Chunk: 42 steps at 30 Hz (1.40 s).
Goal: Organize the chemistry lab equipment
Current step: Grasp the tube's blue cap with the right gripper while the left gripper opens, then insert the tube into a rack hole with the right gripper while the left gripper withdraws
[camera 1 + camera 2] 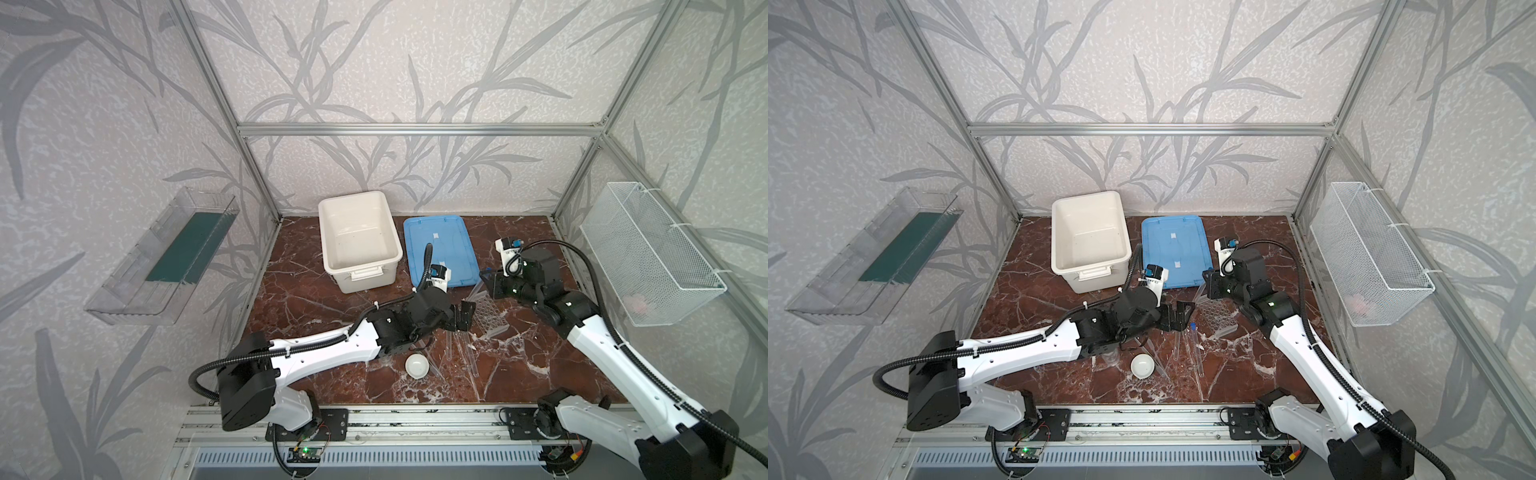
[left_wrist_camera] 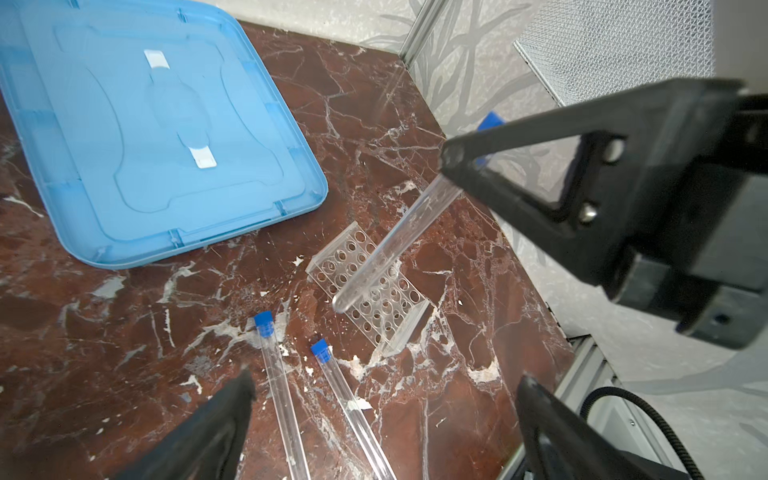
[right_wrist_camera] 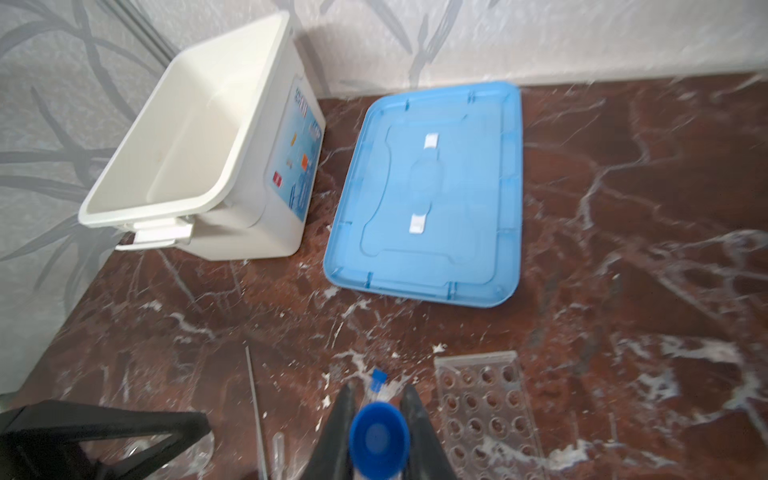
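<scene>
My right gripper (image 3: pixel 379 395) is shut on a clear blue-capped test tube (image 2: pixel 395 245), tilted, with its round end low over the clear gridded tube rack (image 2: pixel 386 322). In both top views that gripper (image 1: pixel 487 280) hangs behind the rack (image 1: pixel 492 318). My left gripper (image 2: pixel 386 382) is open above two more capped tubes (image 2: pixel 276 382) (image 2: pixel 345 395) that lie flat on the marble. In a top view it (image 1: pixel 1179 313) sits just left of the rack. The small white dish (image 1: pixel 417 365) rests near the front, a clear beaker (image 1: pixel 1111 358) sits under the left arm, and a thin pipette (image 3: pixel 277 444) lies nearby.
The open white tub (image 1: pixel 365 278) stands at the back, with its blue lid (image 1: pixel 440 249) flat beside it. A wire basket (image 1: pixel 648 253) hangs on the right wall and a clear shelf (image 1: pixel 166 257) on the left wall. The two grippers are close together over the rack.
</scene>
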{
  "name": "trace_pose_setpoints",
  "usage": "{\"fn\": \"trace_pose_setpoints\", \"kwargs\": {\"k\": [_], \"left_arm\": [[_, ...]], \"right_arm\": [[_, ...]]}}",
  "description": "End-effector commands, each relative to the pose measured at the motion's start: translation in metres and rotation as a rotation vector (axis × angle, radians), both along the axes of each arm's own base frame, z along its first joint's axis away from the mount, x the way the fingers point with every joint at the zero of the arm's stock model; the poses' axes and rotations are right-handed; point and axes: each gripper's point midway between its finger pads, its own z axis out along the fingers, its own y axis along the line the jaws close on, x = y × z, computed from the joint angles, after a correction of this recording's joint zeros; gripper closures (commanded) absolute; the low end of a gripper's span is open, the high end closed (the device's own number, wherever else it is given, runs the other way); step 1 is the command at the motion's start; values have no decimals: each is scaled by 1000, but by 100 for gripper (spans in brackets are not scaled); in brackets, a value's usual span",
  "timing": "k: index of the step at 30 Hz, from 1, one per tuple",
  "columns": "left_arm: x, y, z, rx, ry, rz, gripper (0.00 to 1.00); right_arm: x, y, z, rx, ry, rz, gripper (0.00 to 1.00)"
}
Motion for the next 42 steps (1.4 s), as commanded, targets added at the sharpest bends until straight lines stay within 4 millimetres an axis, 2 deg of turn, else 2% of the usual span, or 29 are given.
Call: {"fn": "trace_pose_setpoints", "kwargs": {"k": [1, 4, 6, 11, 17, 28, 42], "left_arm": [[4, -2, -6, -46, 79, -2, 1], [9, -5, -11, -53, 99, -12, 1], [11, -15, -13, -75, 113, -45, 1], [15, -42, -16, -84, 142, -129, 1], [26, -59, -21, -95, 148, -151, 1], [32, -66, -50, -113, 222, -123, 1], [29, -59, -60, -83, 227, -107, 1]], "right_arm": [[16, -27, 8, -114, -117, -104, 81], [22, -35, 11, -133, -176, -144, 81], [26, -39, 10, -142, -207, -158, 81], [35, -48, -4, -177, -226, -197, 81], [45, -53, -26, -194, -213, -219, 81], [42, -55, -55, -197, -133, -216, 81], [42, -58, -81, -232, -74, -226, 81]]}}
